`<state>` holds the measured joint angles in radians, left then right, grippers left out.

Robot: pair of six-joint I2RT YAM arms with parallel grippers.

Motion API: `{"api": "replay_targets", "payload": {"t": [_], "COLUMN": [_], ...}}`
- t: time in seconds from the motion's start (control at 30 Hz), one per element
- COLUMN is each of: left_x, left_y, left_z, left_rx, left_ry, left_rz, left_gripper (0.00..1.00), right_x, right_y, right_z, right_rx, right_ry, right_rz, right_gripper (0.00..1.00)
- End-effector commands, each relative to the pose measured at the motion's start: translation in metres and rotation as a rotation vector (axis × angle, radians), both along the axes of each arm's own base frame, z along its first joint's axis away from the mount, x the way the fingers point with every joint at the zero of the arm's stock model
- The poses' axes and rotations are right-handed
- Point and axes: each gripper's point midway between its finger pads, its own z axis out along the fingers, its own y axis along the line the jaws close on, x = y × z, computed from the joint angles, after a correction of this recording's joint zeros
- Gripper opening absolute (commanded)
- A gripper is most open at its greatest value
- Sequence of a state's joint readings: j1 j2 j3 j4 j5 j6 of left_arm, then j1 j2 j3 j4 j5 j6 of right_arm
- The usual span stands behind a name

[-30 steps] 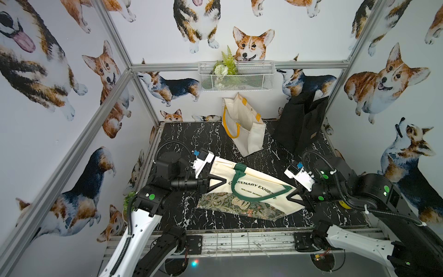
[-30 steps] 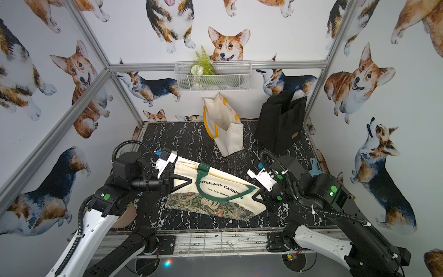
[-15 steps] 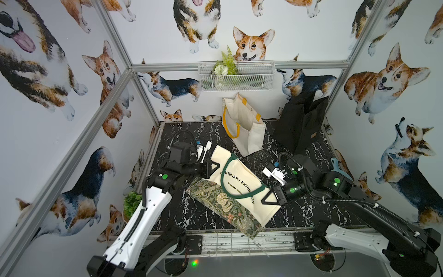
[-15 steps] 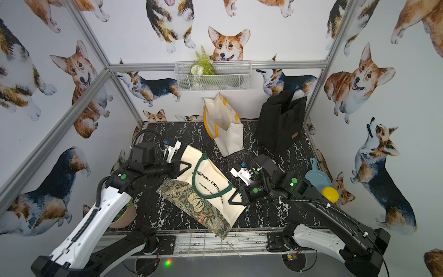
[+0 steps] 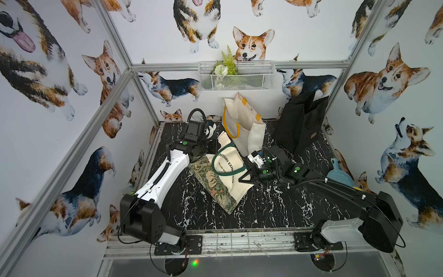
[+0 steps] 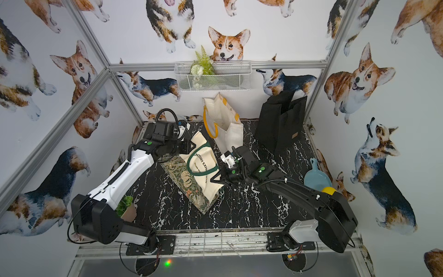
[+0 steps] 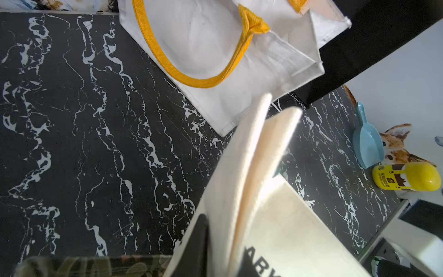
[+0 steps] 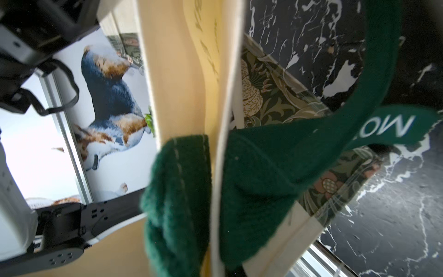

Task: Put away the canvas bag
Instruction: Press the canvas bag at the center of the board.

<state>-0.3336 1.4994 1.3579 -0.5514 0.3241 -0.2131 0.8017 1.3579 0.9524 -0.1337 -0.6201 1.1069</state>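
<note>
Top views: swung canvas bag [image 5: 225,177] from crosswise to lengthwise in last sec; mid-table btwn arms, top corner now near yellow-handled tote [image 5: 242,129]. Prob. lining up for insertion. Right gripper [image 5: 246,178] clamped on rim. Left gripper [image 6: 191,146]: can't tell if gripping.
Left wrist: shows bag edges alongside one finger [image 7: 200,239].
Right wrist: alone shows green handle [image 8: 263,172] bunched w/ rim in clamp.

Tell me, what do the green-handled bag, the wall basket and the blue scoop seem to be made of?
The bag looks like matte cream canvas with a floral printed band: it sags and folds. Its handles are fuzzy green webbing with visible stitching. The basket is white wire mesh, probably coated metal. The scoop is smooth pale blue, likely plastic.
</note>
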Motion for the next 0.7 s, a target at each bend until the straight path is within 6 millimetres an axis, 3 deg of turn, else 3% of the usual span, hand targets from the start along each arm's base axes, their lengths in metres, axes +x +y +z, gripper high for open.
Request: {"api": "replay_targets", "payload": {"t": [0.0, 0.1, 0.17, 0.27, 0.53, 0.6, 0.67], "left_x": [0.021, 0.024, 0.018, -0.002, -0.084, -0.104, -0.122], "left_y": [0.021, 0.052, 0.072, 0.083, 0.059, 0.047, 0.033], "left_z": [0.002, 0.007, 0.015, 0.034, 0.065, 0.060, 0.051], "left_rx": [0.008, 0.022, 0.035, 0.030, -0.137, -0.155, -0.146], "left_ry": [0.000, -0.009, -0.027, -0.066, -0.124, -0.126, -0.127], "left_rz": [0.092, 0.176, 0.221, 0.219, 0.070, 0.005, -0.059], "left_gripper": [0.64, 0.68, 0.70, 0.70, 0.66, 0.66, 0.67], "right_x": [0.048, 0.063, 0.067, 0.067, 0.084, 0.085, 0.080], "right_y": [0.003, -0.003, 0.000, 0.009, 0.024, 0.027, 0.029], "right_z": [-0.001, -0.022, -0.024, -0.015, 0.044, 0.042, 0.028], "right_rx": [0.059, 0.063, 0.101, 0.160, 0.417, 0.419, 0.352], "right_ry": [0.017, 0.095, 0.126, 0.148, 0.211, 0.260, 0.287], "right_rz": [-0.231, -0.318, -0.334, -0.307, -0.359, -0.377, -0.380], "right_gripper": [0.00, 0.00, 0.00, 0.00, 0.00, 0.00, 0.00]}}
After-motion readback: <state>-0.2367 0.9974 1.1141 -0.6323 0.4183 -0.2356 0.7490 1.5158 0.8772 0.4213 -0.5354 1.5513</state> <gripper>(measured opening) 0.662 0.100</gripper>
